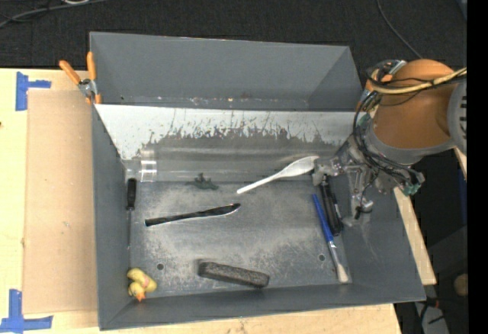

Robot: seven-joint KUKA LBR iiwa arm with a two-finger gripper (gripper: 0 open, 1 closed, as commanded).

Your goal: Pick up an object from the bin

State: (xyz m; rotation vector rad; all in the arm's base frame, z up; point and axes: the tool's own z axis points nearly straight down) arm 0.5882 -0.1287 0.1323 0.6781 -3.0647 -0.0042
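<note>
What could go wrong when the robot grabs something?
The gripper hangs close to the bin wall, so it might bump it. The blue-handled paintbrush and black pen lie side by side next to it, so it may catch both or neither. The white spoon nearby could get knocked.

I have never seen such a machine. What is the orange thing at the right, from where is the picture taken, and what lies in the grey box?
This is one picture, from a camera looking down on a grey metal bin from above and slightly to one side. The orange-covered thing at the right is a robot arm; its gripper hangs low over the bin's right side, close to a blue-handled paintbrush and a black pen. Also in the bin lie a white plastic spoon, a black knife, a dark grey bar, a yellow toy duck and a clear tube. Whether the gripper holds anything, I cannot tell.
</note>
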